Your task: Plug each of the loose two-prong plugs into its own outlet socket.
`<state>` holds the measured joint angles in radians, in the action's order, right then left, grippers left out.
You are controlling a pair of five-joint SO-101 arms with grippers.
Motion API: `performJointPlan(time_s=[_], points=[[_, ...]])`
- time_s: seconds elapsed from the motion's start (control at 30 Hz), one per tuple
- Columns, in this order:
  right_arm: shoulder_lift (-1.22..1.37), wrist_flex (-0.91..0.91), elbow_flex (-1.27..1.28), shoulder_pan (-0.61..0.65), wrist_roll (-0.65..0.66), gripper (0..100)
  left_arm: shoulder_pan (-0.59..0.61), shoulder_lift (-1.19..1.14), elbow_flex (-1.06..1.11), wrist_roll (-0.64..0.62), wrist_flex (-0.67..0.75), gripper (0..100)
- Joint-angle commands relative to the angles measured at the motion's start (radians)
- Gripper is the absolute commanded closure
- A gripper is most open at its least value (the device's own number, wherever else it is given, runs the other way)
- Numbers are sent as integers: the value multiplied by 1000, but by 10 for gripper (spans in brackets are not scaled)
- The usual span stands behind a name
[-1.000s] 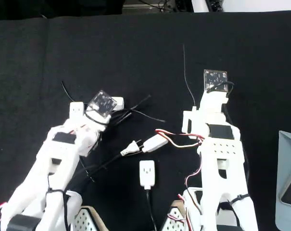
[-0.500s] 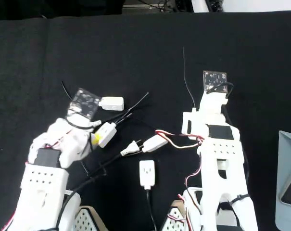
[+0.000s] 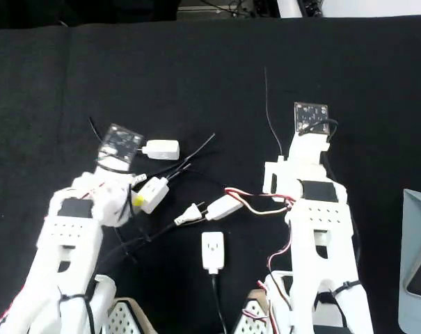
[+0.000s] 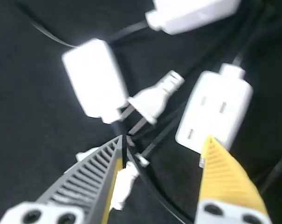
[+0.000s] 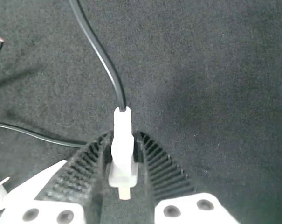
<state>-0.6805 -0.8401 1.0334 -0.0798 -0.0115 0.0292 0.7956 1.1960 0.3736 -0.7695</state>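
**Two arms over a black table [image 3: 217, 62] strewn with cords.**

*Hazards.* The left gripper [image 4: 164, 138] hangs spread wide, its grey and yellow fingers either side of a knot of black cords [image 4: 157, 135]. Closing here would likely trap a cord instead of a plug, and any lift would then drag whatever that cord is joined to. The slotted socket [image 4: 215, 112] lies just beside the yellow finger, perhaps touching it (it looks light and unanchored). A sideways nudge could therefore push it off line or tip it.

The right gripper [image 5: 122, 136] is pinching a white plug [image 5: 122, 158] by its body. The plug's cord [image 5: 112, 69] leaves the end away from the wrist, so the prongs probably point back into the gripper. The plug may need turning before it can enter any socket. A tug on that cord could also twist it between the pads.

*Appearance and place.* The loose plug [image 3: 189, 213] is small, white and two-pronged, on a black cord. It lies flat at the middle of the table between the arms, just beside a white block [image 3: 224, 207]. A second socket [image 3: 212, 250] sits nearer than the loose plug, slots up. A far block [image 3: 160, 149] lies just right of the left arm's wrist.
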Motion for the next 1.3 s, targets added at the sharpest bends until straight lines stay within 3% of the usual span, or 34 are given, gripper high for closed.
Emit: performJointPlan(time_s=[0.0, 0.3, 0.53, 0.73, 0.97, 1.17, 1.27], points=[[-19, 20, -4, -8, 0, 985, -90, -41, -54, -15, 23, 733], [-22, 15, -4, -8, 2, 985, -122, -40, -39, -15, -2, 733], [-27, -12, -41, 44, 2, 985, -28, 127, -243, -103, -282, 731], [-27, -149, -186, 204, -5, 986, 111, 410, -228, -106, -428, 733], [-25, -146, -237, 483, -5, 986, 372, 644, -48, -106, -427, 733], [-25, -74, -219, 663, -5, 987, 409, 735, 47, -107, -425, 733], [-31, -74, -220, 726, -5, 987, 409, 744, 61, -176, -374, 732]])
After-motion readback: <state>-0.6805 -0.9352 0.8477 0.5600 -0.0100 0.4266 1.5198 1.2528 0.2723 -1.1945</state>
